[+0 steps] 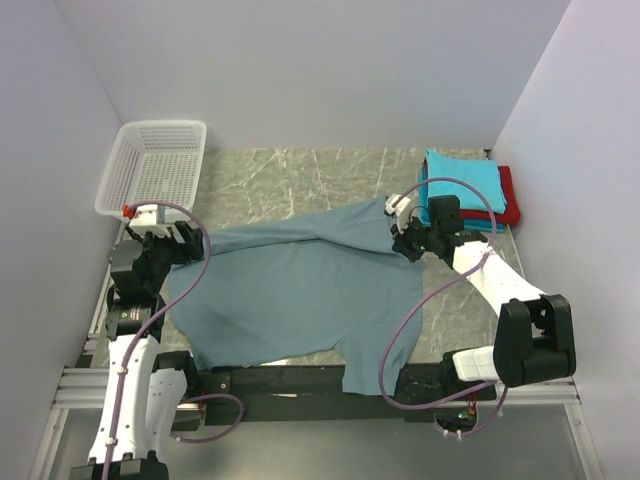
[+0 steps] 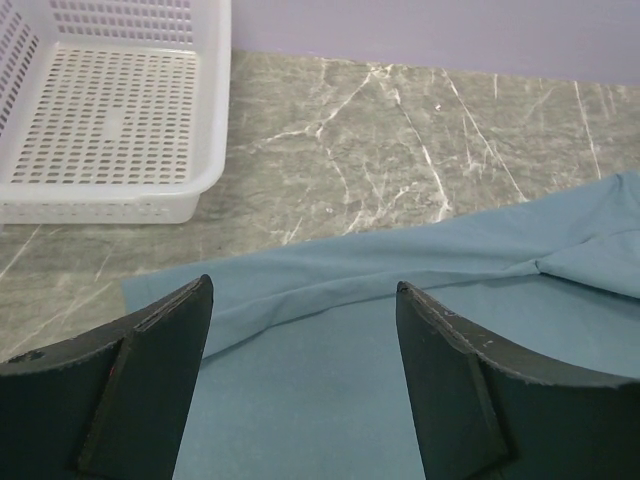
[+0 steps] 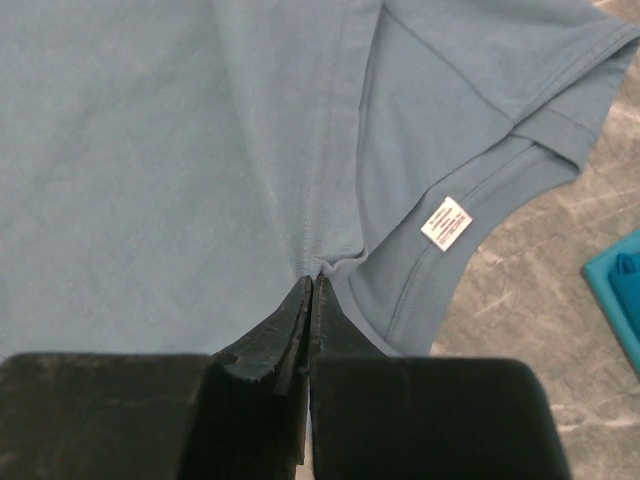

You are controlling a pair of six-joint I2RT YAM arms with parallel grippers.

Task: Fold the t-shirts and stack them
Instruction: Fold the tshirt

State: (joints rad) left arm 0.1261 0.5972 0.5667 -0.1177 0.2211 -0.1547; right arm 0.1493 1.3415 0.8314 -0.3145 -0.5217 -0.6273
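The large grey-blue t-shirt (image 1: pixel 300 295) lies spread over the middle of the table, a sleeve hanging over the near edge. My right gripper (image 1: pixel 405 243) is shut on the grey-blue t-shirt (image 3: pixel 200 150) near the collar, pinching a bunched fold beside the white neck label (image 3: pixel 446 222). My left gripper (image 1: pixel 190 245) is open and empty, hovering over the shirt's left edge (image 2: pixel 330 330). A folded turquoise shirt (image 1: pixel 462 185) lies on a folded red one (image 1: pixel 508 200) at the back right; a turquoise corner (image 3: pixel 618 290) shows in the right wrist view.
A white plastic mesh basket (image 1: pixel 155 165) stands at the back left, also in the left wrist view (image 2: pixel 110 120). Bare marble tabletop (image 1: pixel 300 180) lies behind the shirt. White walls close in the left, back and right sides.
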